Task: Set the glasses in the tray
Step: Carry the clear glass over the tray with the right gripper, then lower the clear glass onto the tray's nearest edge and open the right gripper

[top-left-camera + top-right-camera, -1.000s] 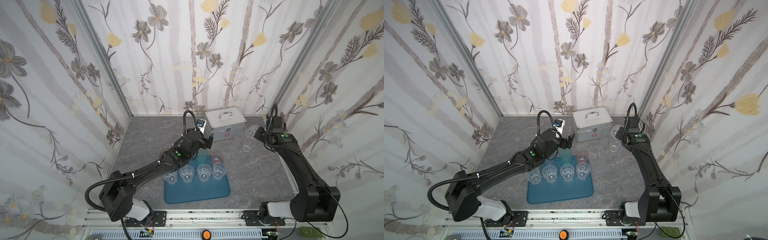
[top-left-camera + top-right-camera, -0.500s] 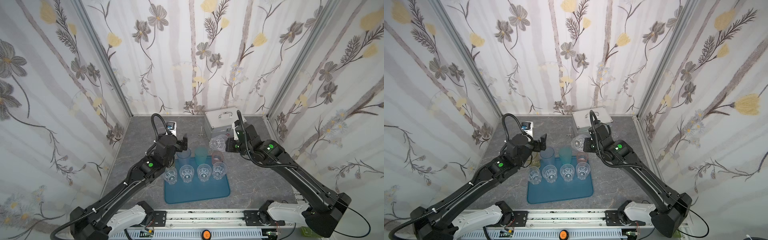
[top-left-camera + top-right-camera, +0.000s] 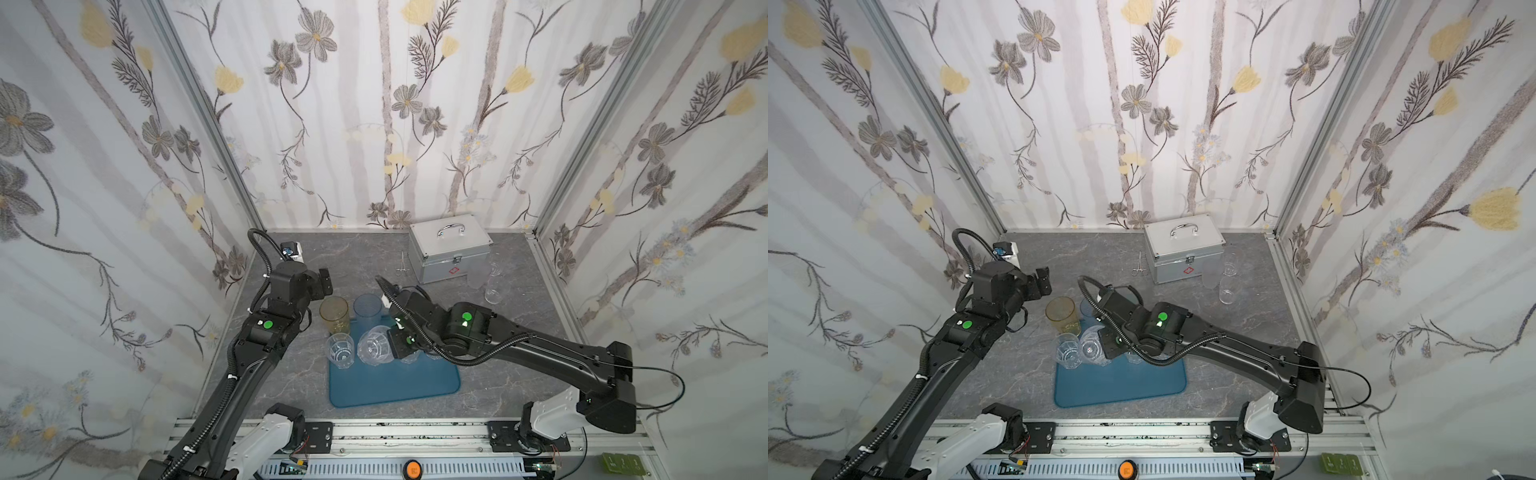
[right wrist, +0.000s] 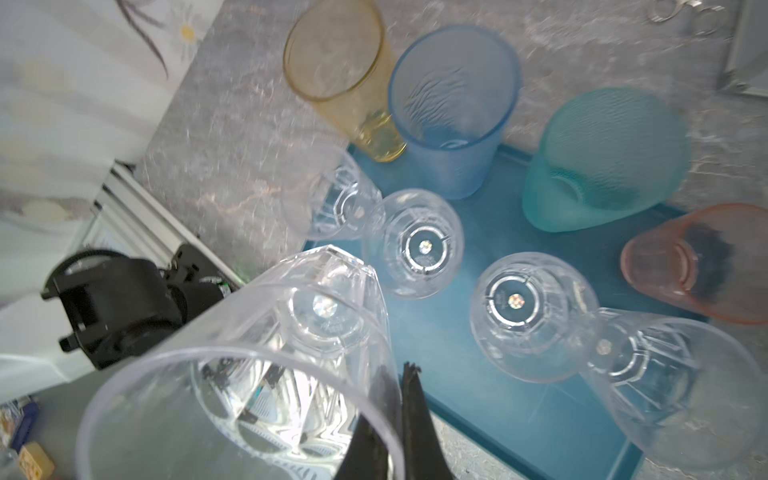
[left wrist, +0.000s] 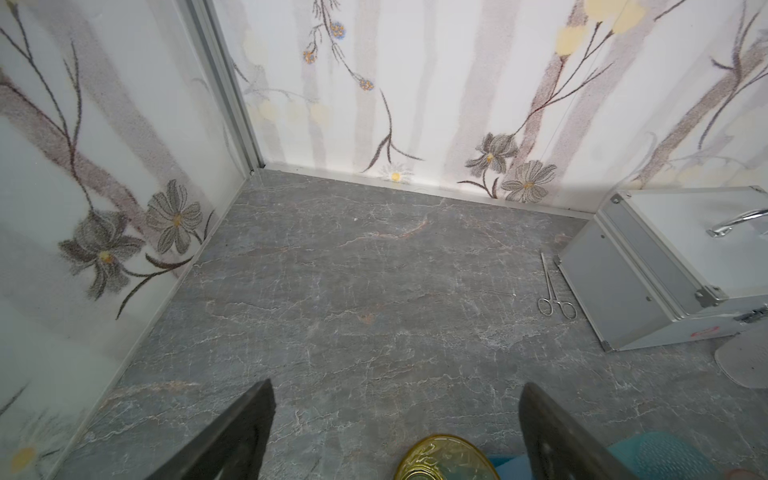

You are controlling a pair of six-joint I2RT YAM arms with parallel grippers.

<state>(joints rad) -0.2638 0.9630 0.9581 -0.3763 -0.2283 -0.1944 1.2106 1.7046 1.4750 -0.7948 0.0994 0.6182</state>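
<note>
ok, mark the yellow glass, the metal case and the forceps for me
yellow glass [image 3: 334, 316], in a top view, inside its rim.
metal case [image 3: 451, 242], in a top view, on its lid.
forceps [image 5: 548, 278], left wrist view, on the closed blades.

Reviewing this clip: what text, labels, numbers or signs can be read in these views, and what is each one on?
No words or numbers are legible in any view.
Red cross-shaped sign, outline only with no lettering: on the front of the silver case.
Marks on the green pads beside the front rail: too small to read.
</note>
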